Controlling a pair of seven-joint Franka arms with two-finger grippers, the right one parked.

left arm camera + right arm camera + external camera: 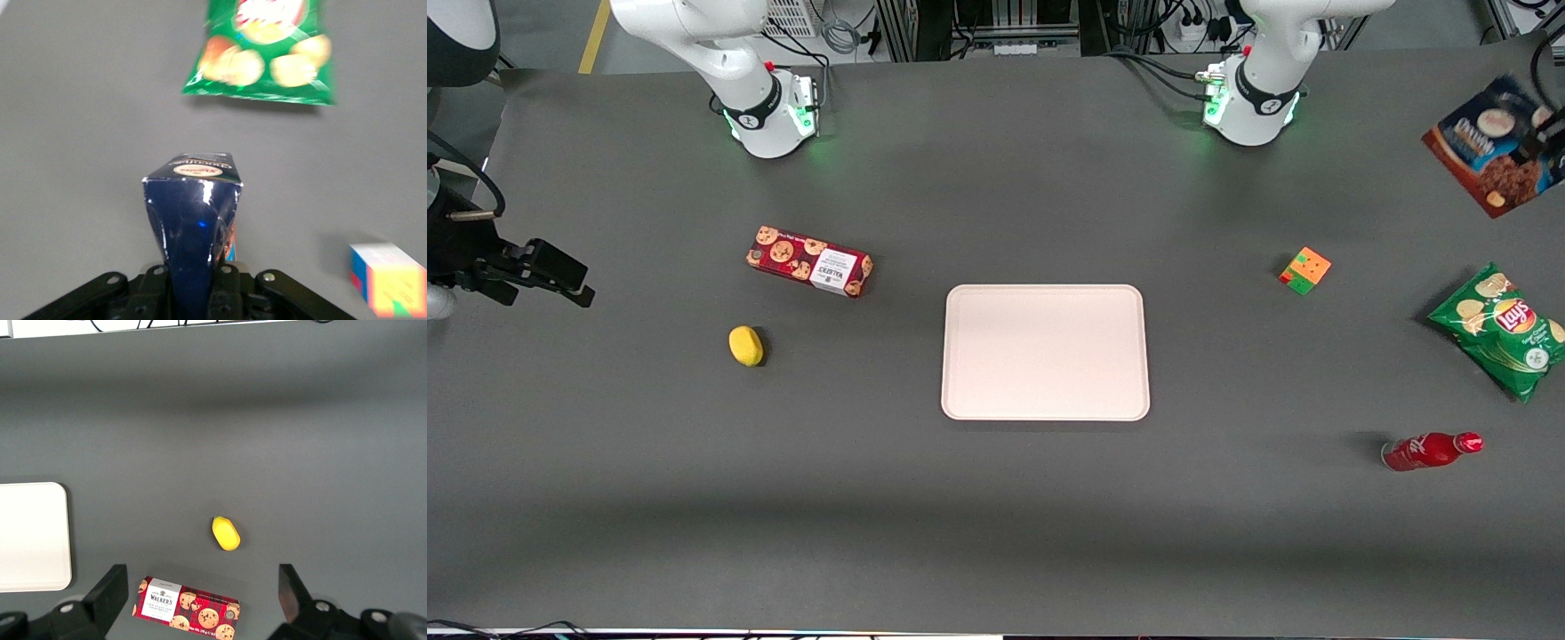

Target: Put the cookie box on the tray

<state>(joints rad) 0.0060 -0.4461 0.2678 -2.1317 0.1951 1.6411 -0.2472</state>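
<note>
The cookie box (1489, 147), dark navy with a brown cookie picture, hangs tilted in the air above the table at the working arm's end. My gripper (1540, 145) is shut on it at the edge of the front view. In the left wrist view the navy cookie box (193, 220) sticks out from between the fingers of the gripper (193, 293), its end flap with a white oval logo facing away. The pale cream-pink tray (1045, 351) lies flat at the table's middle with nothing on it, well away from the box. The tray (30, 537) also shows in the right wrist view.
A green chips bag (1498, 329) and a coloured cube (1304, 269) lie on the table below the held box. A red bottle (1430, 451) lies nearer the front camera. Toward the parked arm's end are a red cookie box (809, 260) and a yellow lemon (745, 345).
</note>
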